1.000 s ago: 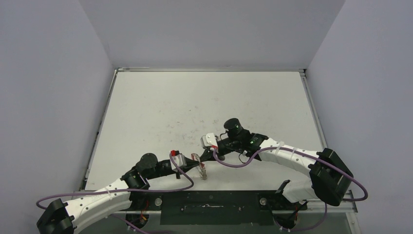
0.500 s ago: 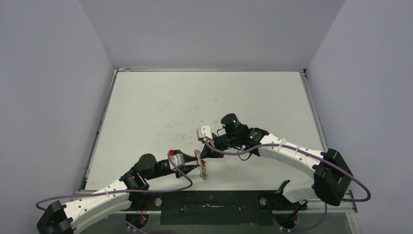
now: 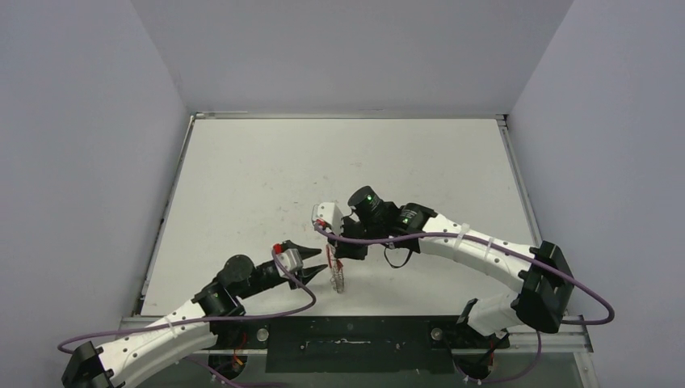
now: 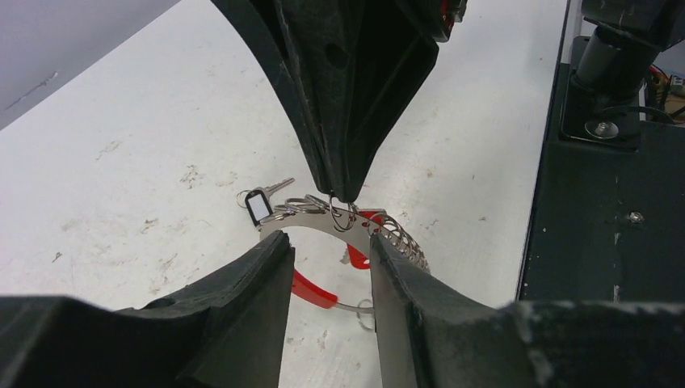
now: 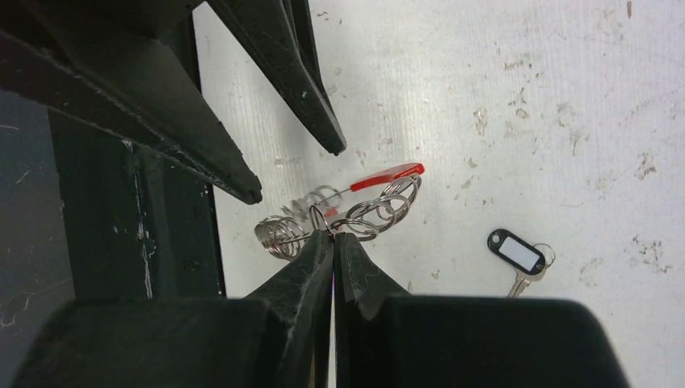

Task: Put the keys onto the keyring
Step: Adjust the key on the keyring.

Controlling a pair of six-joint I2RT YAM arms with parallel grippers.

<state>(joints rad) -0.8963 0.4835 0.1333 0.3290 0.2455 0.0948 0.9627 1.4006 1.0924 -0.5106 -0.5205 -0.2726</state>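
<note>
Pinching keyring (image 5: pixel 373 212) in right gripper (image 5: pixel 331 234), left gripper (image 4: pixel 327 238) parted (just short of it), loose key (image 5: pixel 517 255) beside

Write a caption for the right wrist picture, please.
Shut right tool pinches the keyring; a tagged key lies apart.

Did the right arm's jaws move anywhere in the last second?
Yes. The right gripper, jaws shut on the keyring, has swung its wrist end left, farther from the black base rail.
</note>
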